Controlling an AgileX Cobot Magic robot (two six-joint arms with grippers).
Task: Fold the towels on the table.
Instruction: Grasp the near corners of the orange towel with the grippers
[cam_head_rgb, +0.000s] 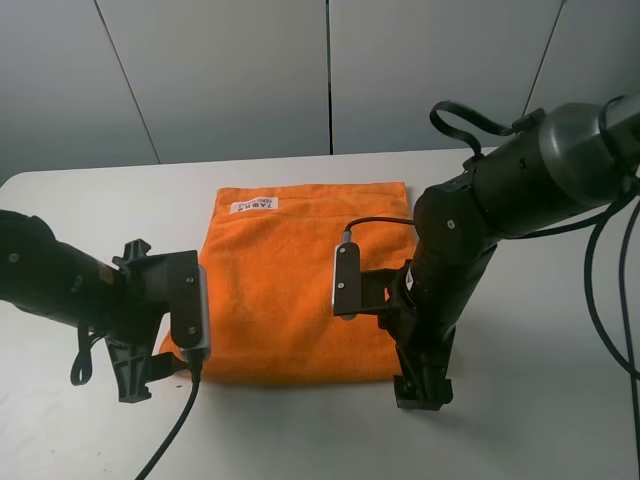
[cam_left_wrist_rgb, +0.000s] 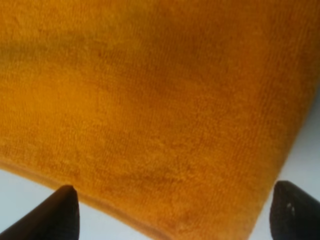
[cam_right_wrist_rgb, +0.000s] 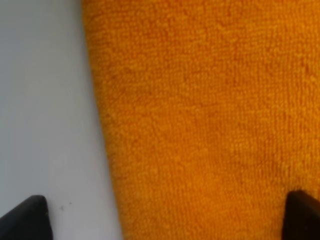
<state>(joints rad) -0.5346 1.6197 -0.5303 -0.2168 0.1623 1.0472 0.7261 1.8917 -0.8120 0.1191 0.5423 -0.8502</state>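
The orange towel (cam_head_rgb: 290, 290) lies flat on the white table (cam_head_rgb: 100, 200), its white label (cam_head_rgb: 254, 204) at the far hem. My left gripper (cam_head_rgb: 137, 380) hangs low at the towel's near left corner, jaws wide open. In the left wrist view that corner (cam_left_wrist_rgb: 165, 125) fills the picture between the two dark fingertips (cam_left_wrist_rgb: 62, 212). My right gripper (cam_head_rgb: 420, 388) is down at the near right corner, also open. The right wrist view shows the towel's side edge (cam_right_wrist_rgb: 107, 150) running between its spread fingertips (cam_right_wrist_rgb: 27, 220). Neither gripper holds anything.
Grey wall panels (cam_head_rgb: 330, 70) stand behind the table. A black cable (cam_head_rgb: 170, 435) trails from the left arm over the near part of the table, and more cables (cam_head_rgb: 610, 300) hang at the right edge.
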